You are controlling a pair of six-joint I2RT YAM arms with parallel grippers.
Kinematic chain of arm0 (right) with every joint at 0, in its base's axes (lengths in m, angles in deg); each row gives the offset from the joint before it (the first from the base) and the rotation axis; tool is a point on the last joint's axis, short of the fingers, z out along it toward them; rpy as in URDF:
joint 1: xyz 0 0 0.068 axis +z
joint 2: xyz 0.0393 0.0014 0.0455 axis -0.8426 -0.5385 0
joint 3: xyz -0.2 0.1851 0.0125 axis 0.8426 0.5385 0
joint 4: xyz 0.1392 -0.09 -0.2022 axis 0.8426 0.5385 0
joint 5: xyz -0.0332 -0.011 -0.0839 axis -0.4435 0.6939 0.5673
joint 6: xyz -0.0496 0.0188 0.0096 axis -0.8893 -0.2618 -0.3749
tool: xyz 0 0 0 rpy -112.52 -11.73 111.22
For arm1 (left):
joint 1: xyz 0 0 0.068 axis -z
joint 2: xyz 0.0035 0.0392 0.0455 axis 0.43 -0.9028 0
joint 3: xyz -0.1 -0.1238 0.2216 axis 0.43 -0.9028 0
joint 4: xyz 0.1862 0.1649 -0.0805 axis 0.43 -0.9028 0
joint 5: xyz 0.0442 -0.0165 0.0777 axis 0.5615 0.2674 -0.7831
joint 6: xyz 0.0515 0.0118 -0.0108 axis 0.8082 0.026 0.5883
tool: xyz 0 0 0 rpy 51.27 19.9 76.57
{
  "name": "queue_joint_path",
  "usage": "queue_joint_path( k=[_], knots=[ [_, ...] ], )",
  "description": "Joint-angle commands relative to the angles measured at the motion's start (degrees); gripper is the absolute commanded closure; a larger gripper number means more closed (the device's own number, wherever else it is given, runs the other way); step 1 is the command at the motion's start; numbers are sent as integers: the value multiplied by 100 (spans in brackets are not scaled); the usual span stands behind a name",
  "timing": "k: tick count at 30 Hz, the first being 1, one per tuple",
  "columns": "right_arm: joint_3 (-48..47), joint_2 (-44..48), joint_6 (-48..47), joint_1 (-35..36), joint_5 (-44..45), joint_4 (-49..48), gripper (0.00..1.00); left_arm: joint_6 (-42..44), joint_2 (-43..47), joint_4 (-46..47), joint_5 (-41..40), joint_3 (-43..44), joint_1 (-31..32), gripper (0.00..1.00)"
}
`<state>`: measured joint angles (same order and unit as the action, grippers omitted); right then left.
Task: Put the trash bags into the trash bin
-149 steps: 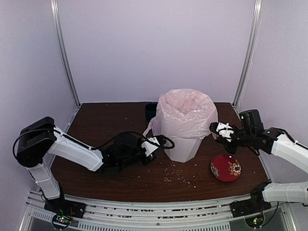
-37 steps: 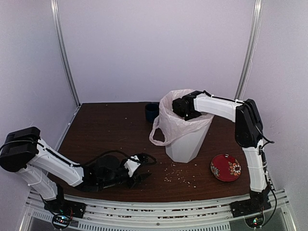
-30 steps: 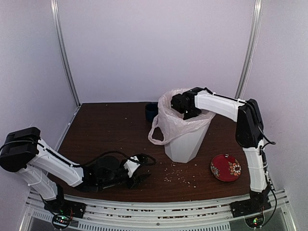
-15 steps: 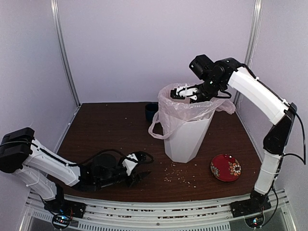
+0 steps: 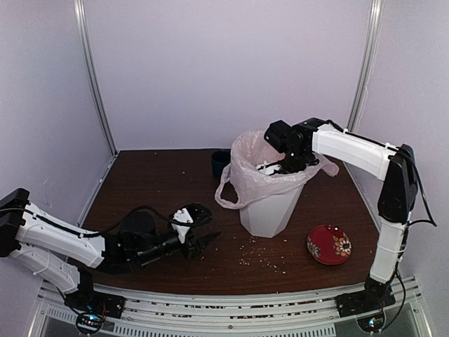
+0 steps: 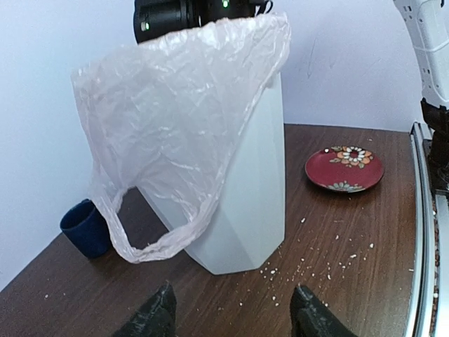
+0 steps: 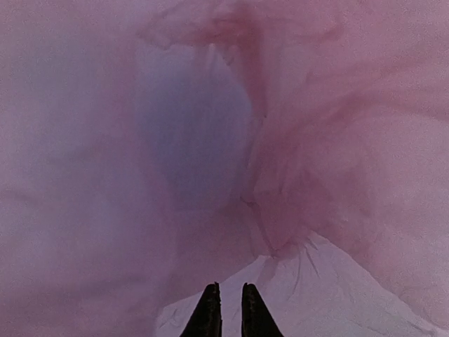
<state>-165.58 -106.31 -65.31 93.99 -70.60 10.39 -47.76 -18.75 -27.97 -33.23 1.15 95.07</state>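
A tall white trash bin (image 5: 270, 210) stands mid-counter (image 5: 154, 189) with the pale pink trash bag (image 5: 245, 175) draped over its rim, lining it. One handle loop (image 5: 223, 198) hangs outside down the left face. The right end effector (image 7: 229, 309) is down in the bin's mouth, its fingertips a narrow slit apart with nothing seen between them and pink film all around. This looks like the seating step, and the next move probably calls for pressing the film deeper and tucking in the loose loop. How far down the bag reaches is hard to tell. The left end effector (image 5: 203, 228) is held above the counter, spread wide and empty, facing the bin. A dark blue cup (image 5: 220, 163) sits behind the bin, a red plate (image 5: 329, 244) to its right.
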Motion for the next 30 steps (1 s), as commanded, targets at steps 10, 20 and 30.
queue_joint_path(
  k=[10,20,30],
  knots=[
    [-90,525,230,-2,-121,-421,87,1962,-1777,1094,-58,1833,17,39],
    [-161,765,279,-2,-268,-439,86,2259,-3203,1501,-1484,2835,-8,58],
    [-353,1275,425,-2,-346,-644,84,2462,-3548,2123,-1737,2945,-52,100]
  ],
)
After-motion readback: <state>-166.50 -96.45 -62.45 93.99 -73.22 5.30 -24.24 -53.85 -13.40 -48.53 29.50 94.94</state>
